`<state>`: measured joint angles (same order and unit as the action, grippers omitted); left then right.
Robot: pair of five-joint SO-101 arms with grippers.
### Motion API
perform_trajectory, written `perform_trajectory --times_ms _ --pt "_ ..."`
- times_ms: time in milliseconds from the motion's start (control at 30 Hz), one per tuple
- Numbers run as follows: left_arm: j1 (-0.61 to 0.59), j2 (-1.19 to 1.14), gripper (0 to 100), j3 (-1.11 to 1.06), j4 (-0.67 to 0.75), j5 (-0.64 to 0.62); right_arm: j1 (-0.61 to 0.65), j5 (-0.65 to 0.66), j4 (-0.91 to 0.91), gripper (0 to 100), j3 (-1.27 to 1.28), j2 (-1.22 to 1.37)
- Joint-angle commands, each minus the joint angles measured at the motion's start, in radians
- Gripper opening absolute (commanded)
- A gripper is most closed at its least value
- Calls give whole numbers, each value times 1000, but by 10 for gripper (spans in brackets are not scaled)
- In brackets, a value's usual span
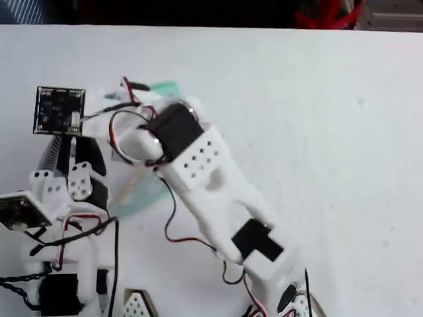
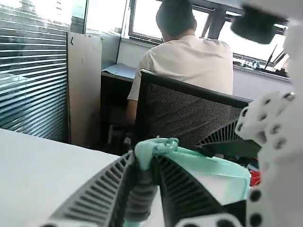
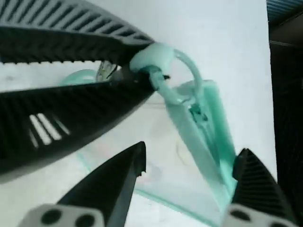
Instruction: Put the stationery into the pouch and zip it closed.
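White printed arm shells [image 1: 215, 188] with black servo blocks [image 1: 175, 129] set in. Thin red, black and white cables [image 1: 182, 240] loop joint to joint. Rows of small round holes [image 1: 198, 158] on one link. Square dark camera boards [image 1: 60, 110], pale-edged. Gripper fingers [image 3: 116, 182] black, ribbed, on white bases [image 3: 61, 217] with screw holes.

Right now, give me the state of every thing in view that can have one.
pouch: zip edge held up off the table by the left gripper; zip state unclear.
left gripper: shut on the pull loop.
right gripper: open, fingers either side of the pouch's green edge.
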<state>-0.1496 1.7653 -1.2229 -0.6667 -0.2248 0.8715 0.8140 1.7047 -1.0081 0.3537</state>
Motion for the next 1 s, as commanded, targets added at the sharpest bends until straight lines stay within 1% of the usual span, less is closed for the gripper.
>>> perform_trajectory --times_ms 0,67,100,133,200,267,300,367,400,467,533,667,867,967 --pt "15 -4 22 12 -8 12 -8 21 13 173 -23 1" --pt "15 -4 22 12 -8 12 -15 21 13 38 -25 -16" --pt "15 -4 22 12 -8 12 -15 23 13 5 -23 -25" --pt "15 -4 22 12 -8 12 -15 23 13 31 -23 -33" --pt "15 -4 23 12 -6 12 -15 21 13 15 -21 -48" --pt "15 -4 34 12 -5 12 -19 17 13 21 -21 -65" --pt "15 -4 55 12 -2 9 -33 15 15 19 -21 -70" --pt "16 -4 134 12 -6 3 -73 15 15 19 9 -85" --pt "18 -4 177 11 -14 -20 -96 15 15 19 31 -94" --pt "16 -4 238 17 -55 -112 -150 14 15 19 100 -117" --pt "21 -4 251 57 -106 -163 -196 12 15 19 178 -142" --pt "22 -4 261 118 -196 -173 -317 12 4 19 292 -206" --pt "21 -4 257 114 -203 -173 -558 12 -79 19 385 -262" --pt "21 -4 256 84 -196 -167 -677 14 -171 19 491 -262"
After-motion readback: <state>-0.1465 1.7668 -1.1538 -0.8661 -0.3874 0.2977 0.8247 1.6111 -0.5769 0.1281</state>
